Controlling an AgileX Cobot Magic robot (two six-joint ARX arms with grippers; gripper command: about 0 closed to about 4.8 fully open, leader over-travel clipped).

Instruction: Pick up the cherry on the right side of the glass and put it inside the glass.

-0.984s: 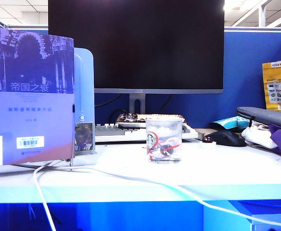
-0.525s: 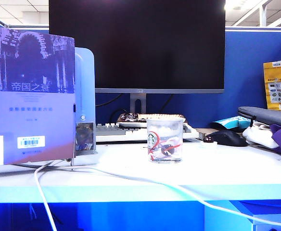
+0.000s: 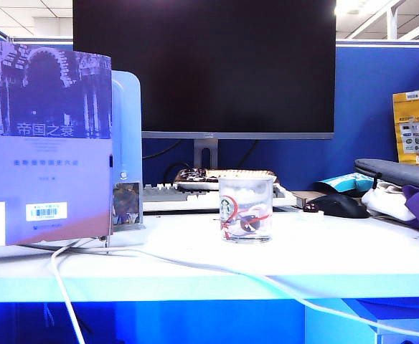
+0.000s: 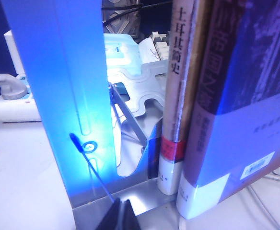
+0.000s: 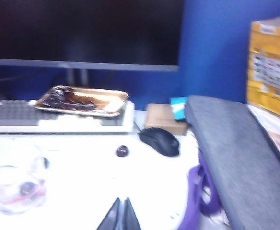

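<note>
The small glossy dark maroon cherry [image 3: 250, 223] appears to lie inside the short clear cylindrical glass tumbler [image 3: 245, 208], low against its wall; the right wrist view shows a dark round shape there too [image 5: 27, 187]. A second, smaller dark cherry [image 5: 122, 151] rests on the white desk [image 3: 324, 251] beside the black mouse [image 5: 160, 141]. By its look the fruit is light, smooth and easily bruised; grip it gently across its widest part.

The right gripper [image 5: 121, 215] is drawn back near the desk's front edge, fingertips pressed together and holding nothing. The left gripper [image 4: 119, 218] sits before the blue bookend [image 4: 68, 96], likewise closed and empty.
</note>
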